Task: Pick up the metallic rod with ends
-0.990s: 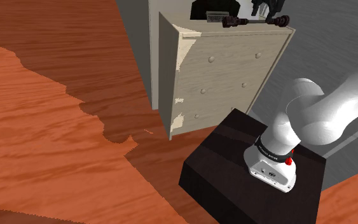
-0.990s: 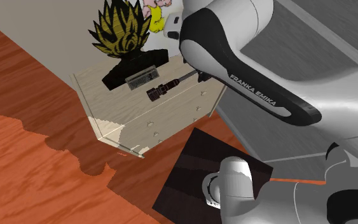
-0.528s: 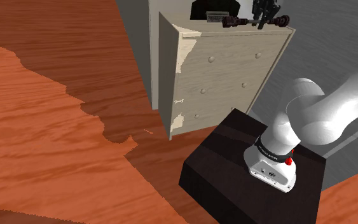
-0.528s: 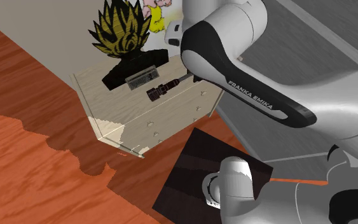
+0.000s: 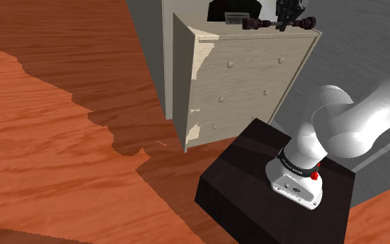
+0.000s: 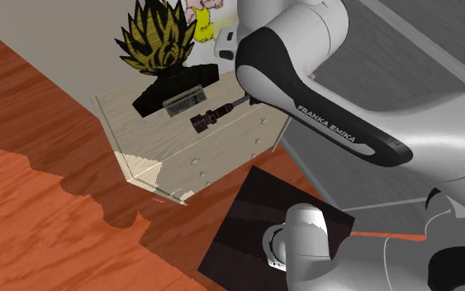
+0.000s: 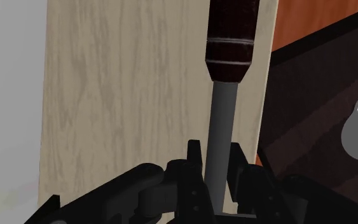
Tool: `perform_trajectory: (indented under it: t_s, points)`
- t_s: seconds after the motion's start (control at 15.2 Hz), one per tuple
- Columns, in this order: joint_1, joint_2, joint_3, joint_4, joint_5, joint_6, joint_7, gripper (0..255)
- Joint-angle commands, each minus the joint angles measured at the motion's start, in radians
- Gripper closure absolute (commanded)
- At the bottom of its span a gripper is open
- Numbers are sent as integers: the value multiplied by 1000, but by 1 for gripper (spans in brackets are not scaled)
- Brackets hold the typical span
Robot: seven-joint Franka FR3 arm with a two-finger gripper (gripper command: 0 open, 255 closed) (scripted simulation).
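pale wood dresser (image 5: 242,90) top sits right under the gripper (image 7: 216,151); rod (image 7: 220,121) lies flat on it, grey shaft passing between the fingers (image 7: 195,156), dark ribbed end out ahead of the tips; fingers open on both sides of the shaft

The white lettering "FRANKA EMIKA" runs along the arm (image 6: 329,124).

a room in a home is shown: a pale wooden chest of drawers (image 5: 245,83) with round knobs is set against a grey wall (image 5: 148,41) on a reddish wood floor (image 5: 48,138), and a spiky-haired figurine (image 6: 160,45) on a black base is displayed on top of it.
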Motion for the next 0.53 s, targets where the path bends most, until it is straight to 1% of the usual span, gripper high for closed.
perform_trajectory:
  t_s: [0.0,0.46]
  points:
    - [6,10,-5,14,2,-3,-5,255]
    - [24,46,9,128,28,-83,-25,255]
